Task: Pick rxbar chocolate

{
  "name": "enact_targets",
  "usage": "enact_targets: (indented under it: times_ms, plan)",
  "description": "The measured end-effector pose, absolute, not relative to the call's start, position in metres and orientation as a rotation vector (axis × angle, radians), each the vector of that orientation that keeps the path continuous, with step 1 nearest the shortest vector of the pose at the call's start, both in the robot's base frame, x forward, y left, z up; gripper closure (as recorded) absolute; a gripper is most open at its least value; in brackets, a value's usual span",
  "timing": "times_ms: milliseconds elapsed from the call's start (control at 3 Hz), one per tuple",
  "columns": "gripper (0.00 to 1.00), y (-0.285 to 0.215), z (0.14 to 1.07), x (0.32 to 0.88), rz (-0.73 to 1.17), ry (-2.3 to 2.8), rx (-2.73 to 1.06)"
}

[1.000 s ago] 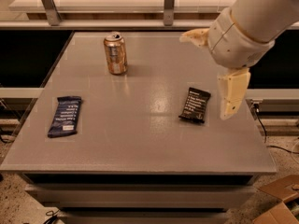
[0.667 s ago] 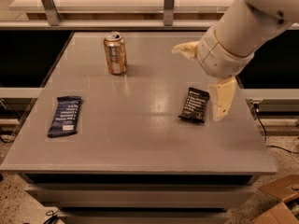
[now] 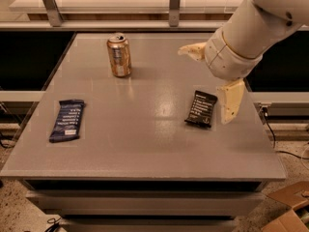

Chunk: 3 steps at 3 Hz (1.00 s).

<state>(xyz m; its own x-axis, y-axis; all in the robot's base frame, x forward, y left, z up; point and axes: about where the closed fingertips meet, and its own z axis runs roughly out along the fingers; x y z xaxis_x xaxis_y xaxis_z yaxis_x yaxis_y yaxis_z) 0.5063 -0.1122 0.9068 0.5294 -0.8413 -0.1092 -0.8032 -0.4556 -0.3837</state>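
Note:
The rxbar chocolate (image 3: 201, 108), a small black-wrapped bar with white text, lies flat on the right part of the grey table (image 3: 140, 129). My gripper (image 3: 207, 79) hangs above the table just over and behind the bar, not touching it. Its two cream fingers are spread wide apart: one fingertip (image 3: 186, 50) points left behind the bar, the other finger (image 3: 230, 102) hangs down just right of the bar. The gripper is open and holds nothing.
A gold-brown can (image 3: 119, 55) stands upright at the back middle-left. A longer dark blue-wrapped bar (image 3: 67, 120) lies near the left edge. A cardboard box (image 3: 289, 211) sits on the floor at the lower right. A rail with metal posts runs behind the table.
The gripper and arm have shifted left and slightly down toward the black bar. The bar, the can and the blue bar have not moved.

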Motion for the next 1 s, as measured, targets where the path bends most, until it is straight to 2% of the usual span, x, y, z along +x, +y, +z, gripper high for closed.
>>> enact_targets:
  times_ms: [1000]
  plan:
    - [0.00,-0.134,0.869,0.523,-0.044,1.156,-2.555]
